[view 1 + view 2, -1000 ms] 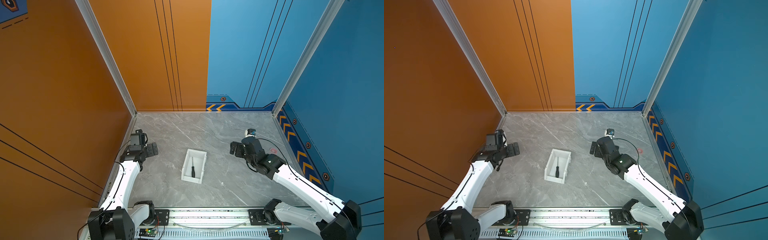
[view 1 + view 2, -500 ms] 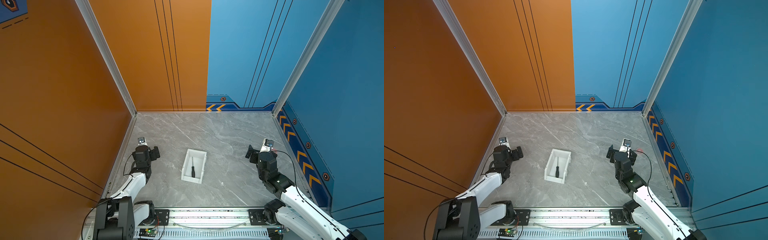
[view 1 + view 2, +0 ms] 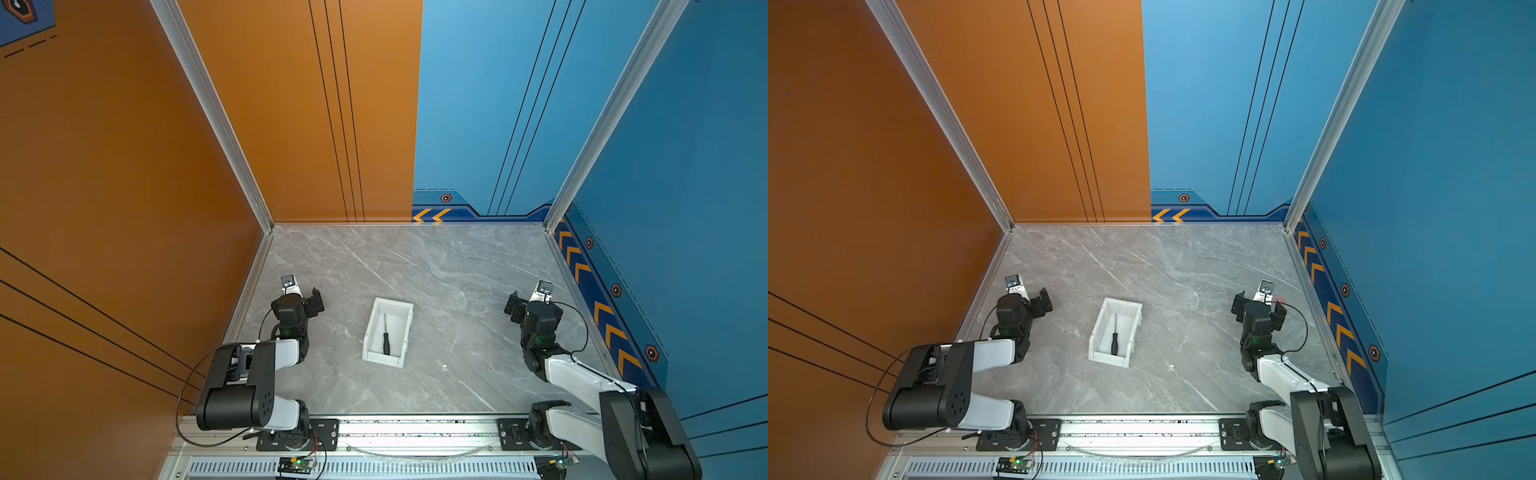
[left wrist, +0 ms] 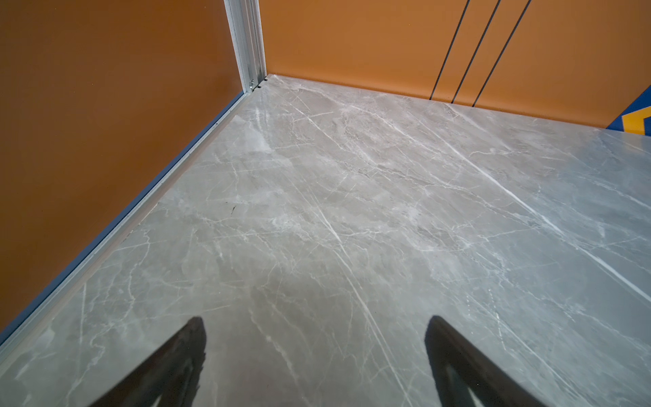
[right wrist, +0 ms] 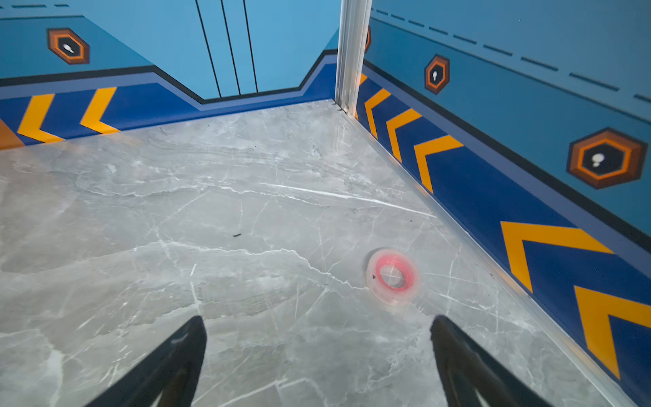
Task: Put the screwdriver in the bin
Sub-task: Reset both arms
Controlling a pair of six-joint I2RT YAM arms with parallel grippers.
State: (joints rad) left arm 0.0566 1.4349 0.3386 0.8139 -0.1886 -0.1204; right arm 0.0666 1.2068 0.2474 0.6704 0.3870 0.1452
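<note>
As things lie now, step: placing looks done; screwdriver (image 3: pixel 385 336) lies flat inside bin (image 3: pixel 382 360), handle at its near end.
Left gripper (image 4: pixel 315 320): spread wide, empty, well apart from bin.
Right gripper (image 5: pixel 317 319): spread wide, empty, well apart.
Next move: likely none; only check nothing overhangs the rim.

robot lab cell: printed walls (image 3: pixel 291 124), marble-look tabletop (image 3: pixel 415 270), aluminium arm rail (image 3: pixel 415 428)

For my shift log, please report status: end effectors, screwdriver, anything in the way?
Left end effector open, empty. Right end effector open, empty. Screwdriver lying inside bin, handle toward robot. Tape roll by right end effector, apart from bin.
</note>
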